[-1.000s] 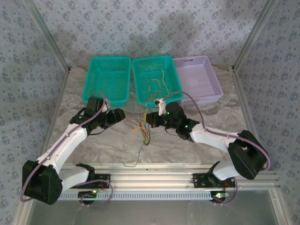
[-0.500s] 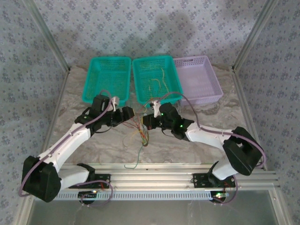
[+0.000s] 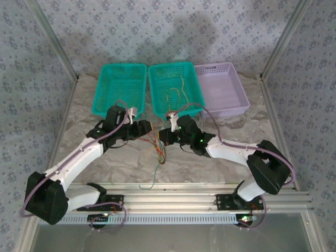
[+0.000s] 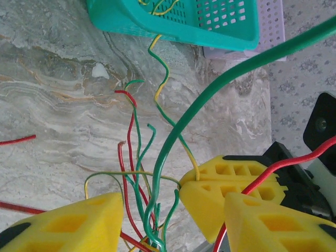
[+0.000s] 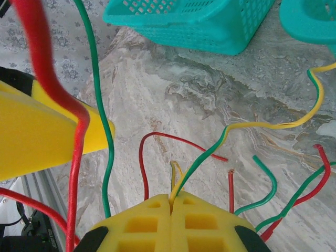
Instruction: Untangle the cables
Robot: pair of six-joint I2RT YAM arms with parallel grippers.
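While the right gripper (image 5: 172, 202) pins one yellow-green strand (image 5: 252, 125), left gripper (image 4: 173, 220), jaws apart astride the cables (image 4: 137, 173), should close on a single one and draw toward nine o'clock.

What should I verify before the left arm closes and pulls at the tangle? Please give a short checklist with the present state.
1. Grip of right jaws on yellow-green cable: ok, shut on it.
2. Place of left jaws at tangle: ok, open, strands between them.
3. One single strand chosen: not ok, several red and green ones lie between.
4. Room between the two pairs of pads: cannot tell, very close.
5. Tangle free of basket: cannot tell, one strand runs up to its wall.
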